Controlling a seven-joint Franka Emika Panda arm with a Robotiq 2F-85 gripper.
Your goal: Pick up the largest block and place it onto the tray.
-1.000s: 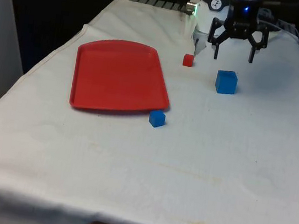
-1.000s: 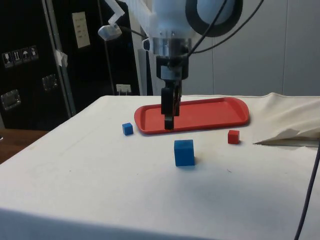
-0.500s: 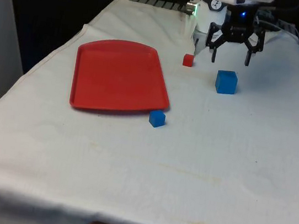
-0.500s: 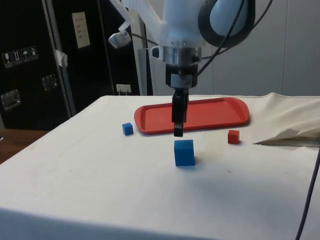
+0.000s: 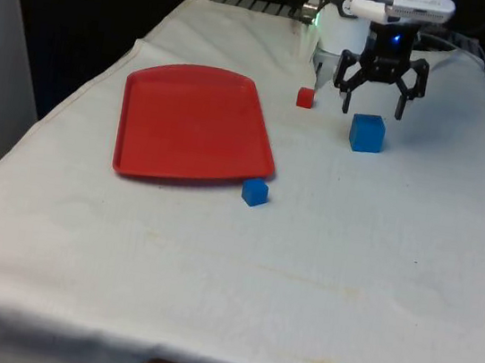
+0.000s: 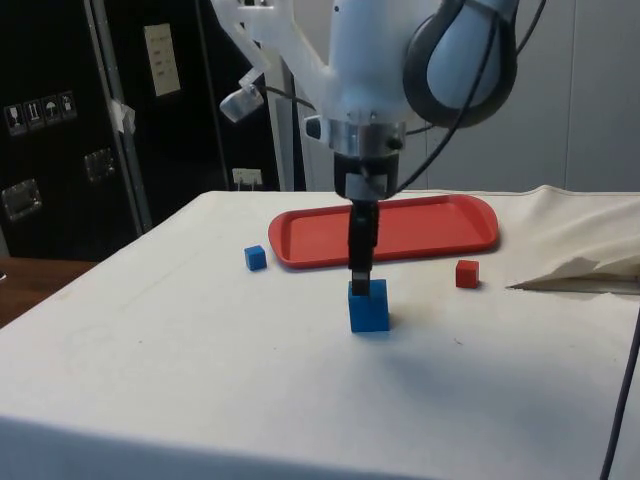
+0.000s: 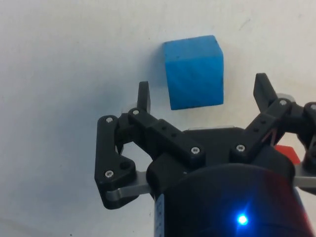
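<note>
- The gripper hangs above the big blue block, its fingers spread wide and grasping nothing.
- In the side view the gripper has its fingertips level with the top of the big blue block, at the block's near side; whether they touch it cannot be told there.
- In the wrist view the big blue block lies just beyond the gripper, roughly centred between the two spread fingers, with cloth showing on either side of it.
- The big blue block stands on the counter, well apart from the red tray, toward the front view's right.
- The red tray lies flat on the counter with nothing on it.
- A small blue block sits just beside the tray's near corner, off the tray.
- A small red block sits on the cloth between the tray and the big blue block, near the gripper.
- In the side view the small red block and the small blue block lie on either side of the gripper.
</note>
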